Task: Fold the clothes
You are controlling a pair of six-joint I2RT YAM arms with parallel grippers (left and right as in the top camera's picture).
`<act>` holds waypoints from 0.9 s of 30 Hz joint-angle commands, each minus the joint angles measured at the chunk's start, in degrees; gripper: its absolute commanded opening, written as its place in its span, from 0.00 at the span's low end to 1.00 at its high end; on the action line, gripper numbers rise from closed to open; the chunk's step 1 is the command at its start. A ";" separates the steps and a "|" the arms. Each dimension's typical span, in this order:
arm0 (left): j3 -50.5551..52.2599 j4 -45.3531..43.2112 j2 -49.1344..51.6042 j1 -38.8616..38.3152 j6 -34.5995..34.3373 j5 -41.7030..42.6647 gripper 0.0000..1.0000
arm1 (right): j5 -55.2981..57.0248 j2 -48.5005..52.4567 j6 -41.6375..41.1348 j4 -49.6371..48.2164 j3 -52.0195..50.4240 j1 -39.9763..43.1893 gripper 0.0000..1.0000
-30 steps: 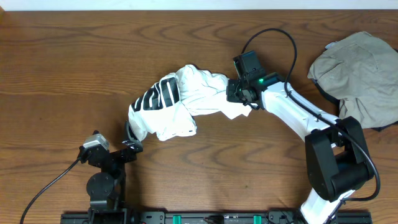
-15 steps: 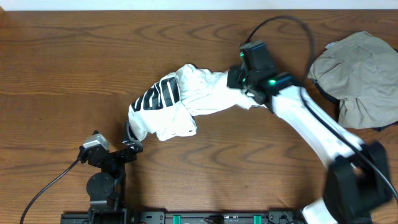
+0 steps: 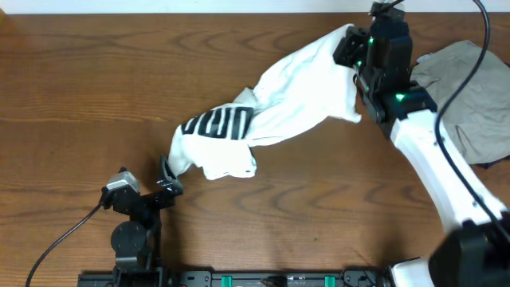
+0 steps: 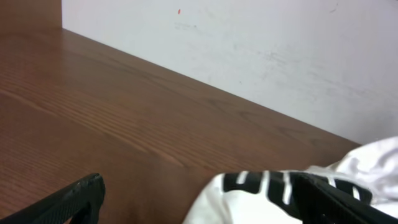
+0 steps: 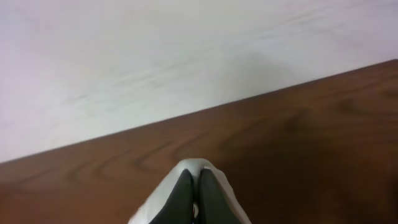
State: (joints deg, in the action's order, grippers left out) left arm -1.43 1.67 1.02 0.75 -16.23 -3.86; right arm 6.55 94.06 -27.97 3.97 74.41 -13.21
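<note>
"Two sets of jaws: where's the white T-shirt (image 3: 295, 88)?"
"Far end clamped and held up in the right jaws; striped end rests on the counter (image 3: 80, 96), just ahead of the left jaws, spread apart."

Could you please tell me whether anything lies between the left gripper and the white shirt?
Nothing visible does. The left gripper sits open right beside the low corner of the white shirt, with only bare table around it. The right gripper holds the far end.
</note>
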 commanded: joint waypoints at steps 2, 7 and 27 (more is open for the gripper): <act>1.20 2.08 0.07 0.42 0.98 -1.31 0.98 | 2.45 6.82 3.67 -3.13 0.07 1.57 0.01; 1.20 2.08 0.07 0.42 0.98 -1.31 0.98 | 8.76 11.50 4.13 -3.43 0.07 3.26 0.01; 1.20 2.08 0.07 0.42 0.98 -1.31 0.98 | 0.39 -10.27 8.74 32.28 0.28 4.57 0.99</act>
State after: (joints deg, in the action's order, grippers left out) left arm -1.43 1.67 1.08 0.75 -16.21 -3.84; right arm 12.40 87.74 -19.81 32.99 74.19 -8.51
